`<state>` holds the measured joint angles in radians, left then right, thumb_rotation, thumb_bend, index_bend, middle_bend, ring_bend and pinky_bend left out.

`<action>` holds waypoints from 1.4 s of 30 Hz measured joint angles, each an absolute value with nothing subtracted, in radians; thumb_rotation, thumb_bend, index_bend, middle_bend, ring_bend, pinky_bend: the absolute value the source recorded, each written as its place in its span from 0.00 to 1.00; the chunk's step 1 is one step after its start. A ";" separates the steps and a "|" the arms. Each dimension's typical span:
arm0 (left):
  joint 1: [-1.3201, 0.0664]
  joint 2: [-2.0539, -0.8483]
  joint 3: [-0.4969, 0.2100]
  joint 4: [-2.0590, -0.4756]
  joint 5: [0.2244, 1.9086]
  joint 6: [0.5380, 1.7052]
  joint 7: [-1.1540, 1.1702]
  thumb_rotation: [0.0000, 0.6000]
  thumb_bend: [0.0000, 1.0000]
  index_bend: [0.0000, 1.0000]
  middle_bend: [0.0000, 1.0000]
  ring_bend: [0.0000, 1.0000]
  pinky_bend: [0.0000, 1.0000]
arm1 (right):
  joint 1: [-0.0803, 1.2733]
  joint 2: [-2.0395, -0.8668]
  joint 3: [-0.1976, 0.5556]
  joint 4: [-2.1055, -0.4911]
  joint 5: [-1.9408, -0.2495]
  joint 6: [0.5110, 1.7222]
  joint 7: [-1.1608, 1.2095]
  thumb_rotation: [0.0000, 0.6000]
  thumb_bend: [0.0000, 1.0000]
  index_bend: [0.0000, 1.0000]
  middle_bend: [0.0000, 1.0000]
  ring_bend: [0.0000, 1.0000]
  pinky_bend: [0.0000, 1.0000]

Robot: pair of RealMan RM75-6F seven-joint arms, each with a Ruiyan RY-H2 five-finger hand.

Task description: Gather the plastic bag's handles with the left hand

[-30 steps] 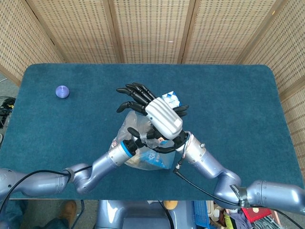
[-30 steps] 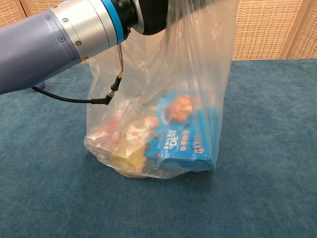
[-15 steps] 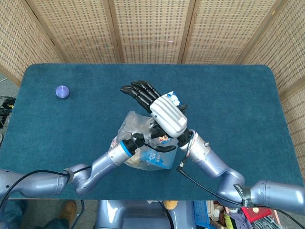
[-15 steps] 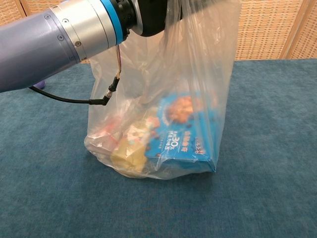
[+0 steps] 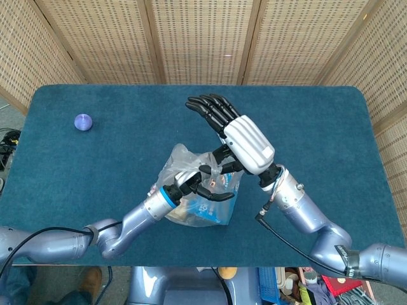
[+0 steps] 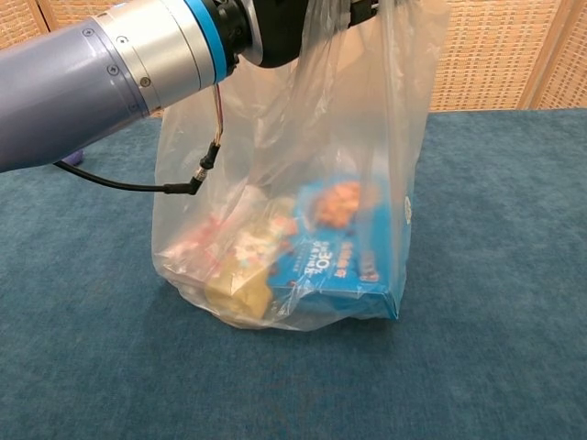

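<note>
Standing near the middle of the blue table (image 5: 305,114), the clear plastic bag (image 6: 303,211) shows a blue box, handles gripped by the left hand (image 5: 200,185); right hand (image 5: 238,130) spread at 1 o'clock; wicker walls behind.

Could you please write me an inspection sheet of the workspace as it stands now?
Surface: teal carpeted table.
Job's things: clear plastic bag upright, its top gathered; inside, a blue printed snack box and a yellow packet.
Clutter: small lavender ball near the far left edge.
Hands: left hand grips the bag's top; right hand open above the bag, holding nothing.
Cables: black cable hangs from the left wrist; another at the right forearm.
Surroundings: woven wicker panels behind the table.
</note>
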<state>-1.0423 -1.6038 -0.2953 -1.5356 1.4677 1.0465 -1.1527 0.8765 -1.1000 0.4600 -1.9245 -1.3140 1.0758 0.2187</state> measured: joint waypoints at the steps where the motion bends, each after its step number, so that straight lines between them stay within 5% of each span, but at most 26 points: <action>1: -1.042 -1.604 -0.298 -1.535 1.466 1.046 -1.151 0.90 0.25 0.07 0.00 0.06 0.00 | 0.873 -1.089 0.455 -1.927 -1.324 1.071 0.218 1.00 0.00 0.00 0.06 0.00 0.00; 42: -1.015 -1.598 -0.322 -1.540 1.451 1.032 -1.137 0.93 0.25 0.07 0.00 0.06 0.00 | 0.798 -1.036 0.350 -1.817 -1.507 1.141 0.287 1.00 0.00 0.00 0.01 0.00 0.00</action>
